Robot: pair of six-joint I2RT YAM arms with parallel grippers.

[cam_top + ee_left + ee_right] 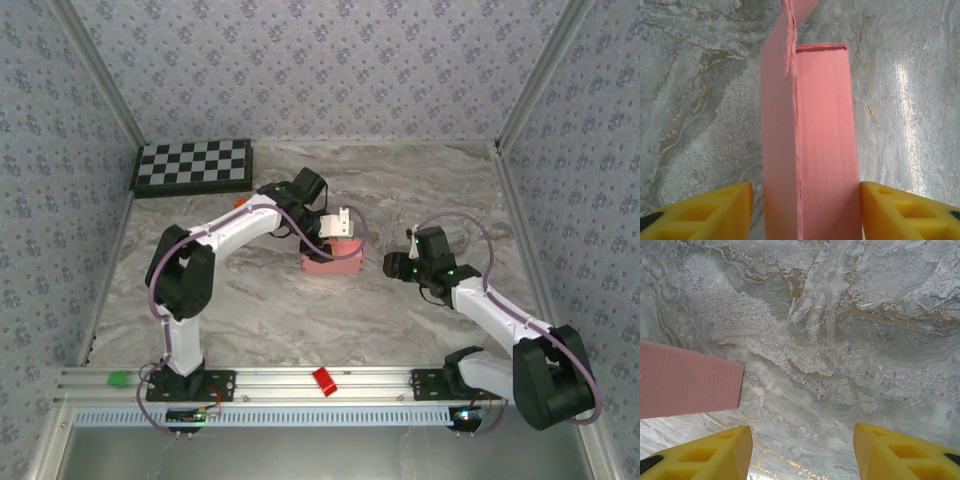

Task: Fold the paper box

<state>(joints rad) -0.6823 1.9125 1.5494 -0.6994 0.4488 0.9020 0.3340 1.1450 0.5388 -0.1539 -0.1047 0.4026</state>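
Light: bright, even | shadows: soft | glare: streak on table | focus: paper box slightly blurred close up

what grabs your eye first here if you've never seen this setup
The salmon-pink paper box at mid-table draws the eye first, flanked by the left fingers, with a sliver of marble table showing beside one. Next comes the black-and-white checkerboard in the far left corner. The right fingers stand apart over bare table, the box's end to their left.
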